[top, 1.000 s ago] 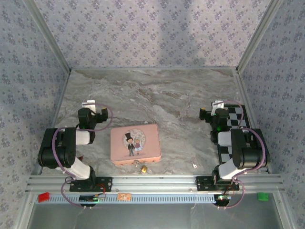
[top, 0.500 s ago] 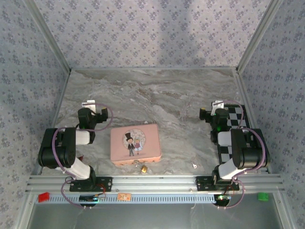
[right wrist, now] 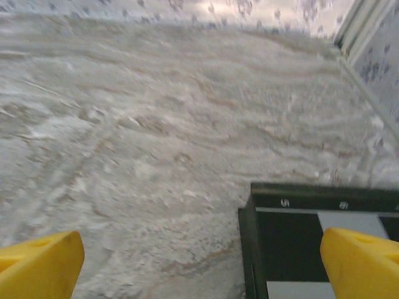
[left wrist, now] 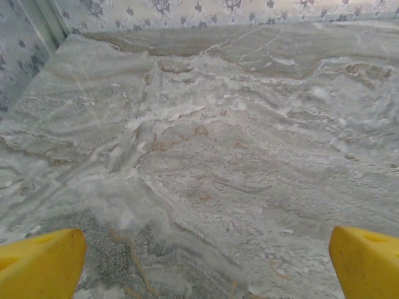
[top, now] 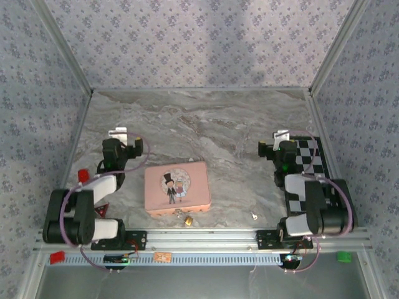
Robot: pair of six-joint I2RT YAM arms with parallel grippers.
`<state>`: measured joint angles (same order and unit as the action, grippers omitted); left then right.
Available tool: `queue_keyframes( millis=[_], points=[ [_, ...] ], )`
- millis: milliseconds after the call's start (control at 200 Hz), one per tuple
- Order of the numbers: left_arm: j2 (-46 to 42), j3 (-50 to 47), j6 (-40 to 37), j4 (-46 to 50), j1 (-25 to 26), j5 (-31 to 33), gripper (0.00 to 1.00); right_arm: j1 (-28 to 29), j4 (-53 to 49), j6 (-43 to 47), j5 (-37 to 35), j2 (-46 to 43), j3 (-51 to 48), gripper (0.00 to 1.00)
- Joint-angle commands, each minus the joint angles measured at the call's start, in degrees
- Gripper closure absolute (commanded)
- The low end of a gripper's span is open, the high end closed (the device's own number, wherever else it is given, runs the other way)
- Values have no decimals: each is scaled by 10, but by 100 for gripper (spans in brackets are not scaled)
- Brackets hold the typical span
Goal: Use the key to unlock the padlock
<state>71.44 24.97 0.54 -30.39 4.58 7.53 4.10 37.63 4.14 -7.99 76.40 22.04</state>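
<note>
A tiny brass padlock (top: 187, 219) lies on the marble just in front of the pink tin's near edge. The small silvery key (top: 254, 216) lies to the right of it, near the table's front rail. My left gripper (top: 118, 135) sits at the left, behind and left of the tin. In its wrist view its yellow fingertips (left wrist: 40, 265) stand wide apart over bare marble. My right gripper (top: 282, 136) is at the right, by the checkerboard. Its yellow fingertips (right wrist: 38, 265) are also spread wide with nothing between them.
A pink illustrated tin box (top: 177, 187) lies between the arms near the front. A black-and-white checkerboard (top: 310, 156) lies at the right, its corner (right wrist: 293, 237) in the right wrist view. A small red object (top: 82, 175) sits by the left arm. Patterned walls enclose the table.
Both arms have lowered their elbows toward the front rail, and the grippers have risen slightly. A red object by the left arm has come into view. Padlock and key have not moved.
</note>
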Motion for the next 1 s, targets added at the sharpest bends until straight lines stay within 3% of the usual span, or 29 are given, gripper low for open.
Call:
queue_keyframes(
  millis=[0, 160, 250, 370, 450, 520, 665, 860, 940, 994],
  points=[
    [-88, 50, 25, 113, 12, 27, 0, 25, -114, 12, -11, -93, 53, 1],
    [-190, 117, 157, 254, 16, 47, 0, 53, -328, -107, 1, -206, 163, 1],
    [-223, 159, 248, 389, 16, 89, 0, 57, -461, -182, 25, -238, 241, 1],
    [-260, 206, 268, 543, 15, 83, 0, 47, -625, -250, 105, -267, 335, 1],
    [-296, 213, 297, 611, 15, 71, 0, 33, -670, -249, 173, -298, 356, 1],
    [-332, 208, 365, 660, 12, 53, 0, 21, -690, -298, 184, -337, 347, 1],
    [-404, 154, 353, 620, 10, -56, 0, 7, -678, -318, 241, -382, 330, 1],
    [-399, 119, 321, 574, 16, -215, 0, 38, -857, -293, 174, -338, 393, 3],
    [-374, 106, 324, 551, 42, -237, 0, 85, -897, -305, 144, -318, 400, 5],
    [-363, 100, 323, 537, 79, -218, 0, 125, -909, -321, 117, -309, 397, 5]
  ],
)
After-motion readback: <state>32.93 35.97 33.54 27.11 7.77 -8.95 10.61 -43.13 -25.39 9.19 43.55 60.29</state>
